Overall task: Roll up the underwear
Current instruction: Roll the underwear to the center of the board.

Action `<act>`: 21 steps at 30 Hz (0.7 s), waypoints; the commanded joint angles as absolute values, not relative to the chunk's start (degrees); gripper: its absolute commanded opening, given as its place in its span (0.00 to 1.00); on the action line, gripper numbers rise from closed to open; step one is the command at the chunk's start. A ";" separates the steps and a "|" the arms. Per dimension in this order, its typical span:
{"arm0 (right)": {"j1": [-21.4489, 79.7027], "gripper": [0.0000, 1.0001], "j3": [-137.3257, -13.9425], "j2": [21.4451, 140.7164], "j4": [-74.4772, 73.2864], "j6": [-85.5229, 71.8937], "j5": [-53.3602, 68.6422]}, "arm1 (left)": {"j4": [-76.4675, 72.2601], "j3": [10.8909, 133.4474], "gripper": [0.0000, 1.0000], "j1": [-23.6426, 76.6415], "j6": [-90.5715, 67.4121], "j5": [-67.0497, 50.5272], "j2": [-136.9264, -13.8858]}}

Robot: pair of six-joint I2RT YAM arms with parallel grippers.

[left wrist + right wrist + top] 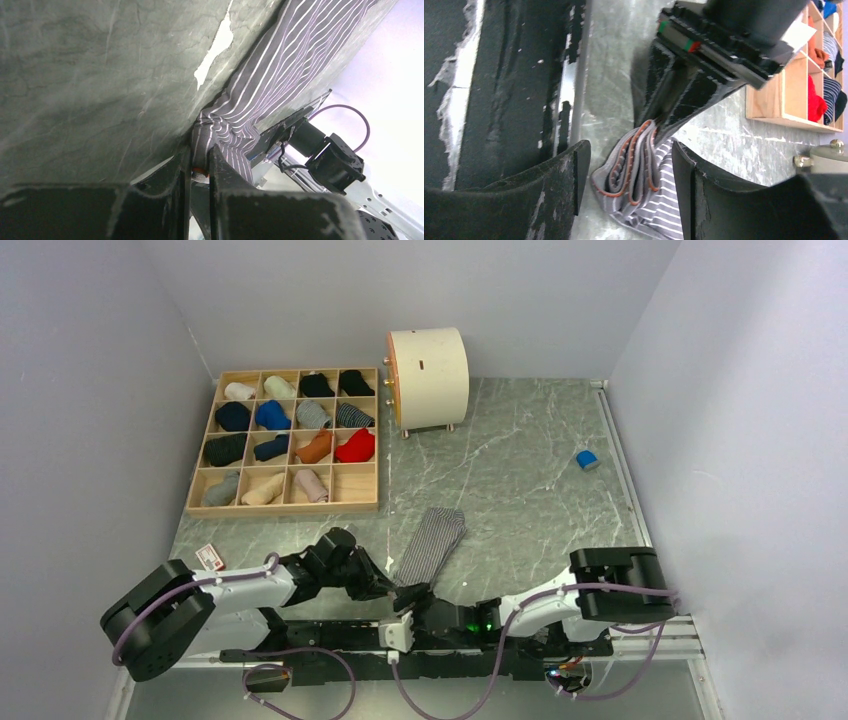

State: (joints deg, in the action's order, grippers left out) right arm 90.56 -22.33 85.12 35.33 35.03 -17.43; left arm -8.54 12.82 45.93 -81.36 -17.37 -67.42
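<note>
The grey striped underwear (432,540), where does it lie?

Stretched out on the marbled worktop (520,500), slanting from the middle back to the near edge. Its near end sits between the two wrists.

Who has hold of it?

The left jaws are clenched on the bunched near end, and the cloth gathers into creases right at the pinch. The right jaws are released, their fingers (559,175) spread on either side of the folded, orange-trimmed hem.

Are those fingers touching it?

One looks just against the stripes; the other stands apart.

What room is there around it?

The wooden compartment tray (283,507) is near its far end, on the left. The cream drum (430,375) stands well apart at the back. To the right, bare worktop runs to the small blue block (587,459) near the right rim. At the near edge, the arms' mounting rail (320,630) lies just beside the grip.
</note>
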 commanded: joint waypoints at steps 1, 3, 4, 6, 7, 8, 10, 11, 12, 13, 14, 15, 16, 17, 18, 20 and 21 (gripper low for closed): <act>93.55 0.64 -23.80 87.08 34.30 35.53 -23.11 | -3.76 12.32 0.05 46.14 -81.36 -12.75 -66.29; 94.30 0.64 -23.58 88.08 34.19 35.50 -25.45 | -3.43 12.28 0.05 46.14 -81.39 -12.55 -65.90; 94.46 0.63 -23.29 88.53 34.53 35.43 -26.35 | -3.31 12.35 0.05 46.12 -81.41 -12.50 -65.83; 94.54 0.59 -22.88 89.28 34.85 35.77 -27.53 | -3.32 12.46 0.05 46.09 -81.30 -12.60 -65.83; 94.57 0.56 -22.86 89.64 34.85 35.99 -28.15 | -3.32 12.43 0.05 46.14 -81.30 -12.69 -66.01; 94.57 0.52 -22.56 89.95 35.42 36.14 -29.03 | -3.30 12.53 0.05 46.14 -81.23 -12.74 -66.15; 94.57 0.42 -21.80 90.21 37.59 37.16 -30.31 | -3.09 12.74 0.05 46.12 -81.07 -12.74 -66.27; 94.56 0.36 -21.72 90.38 38.28 37.67 -30.73 | -2.96 12.70 0.05 46.14 -81.11 -12.67 -66.27; 94.57 0.33 -21.75 90.48 38.52 38.25 -31.31 | -3.04 12.72 0.05 46.12 -81.12 -12.64 -66.23; 94.57 0.32 -21.91 90.72 38.43 38.22 -31.63 | -3.07 12.76 0.05 46.14 -81.08 -12.65 -66.19; 94.50 0.33 -21.84 91.00 38.60 38.15 -31.98 | -2.95 12.88 0.05 46.14 -80.97 -12.70 -66.18; 94.49 0.38 -21.59 91.42 38.97 38.22 -32.61 | -2.68 12.98 0.05 46.14 -80.91 -12.68 -66.14; 94.48 0.40 -21.44 91.62 39.81 38.08 -33.33 | -2.54 12.98 0.05 46.14 -80.87 -12.66 -66.03; 94.48 0.42 -21.15 91.71 40.42 37.92 -33.82 | -2.53 12.97 0.05 46.12 -80.90 -12.66 -65.94; 94.42 0.44 -21.13 91.72 40.24 37.52 -33.79 | -2.45 12.92 0.05 46.14 -80.99 -12.51 -65.80; 94.38 0.47 -21.75 91.88 38.69 36.38 -33.13 | -2.41 12.87 0.05 46.10 -81.04 -12.57 -65.66; 94.32 0.47 -21.74 92.04 38.44 35.92 -33.12 | -2.32 12.94 0.05 46.14 -80.99 -12.57 -65.58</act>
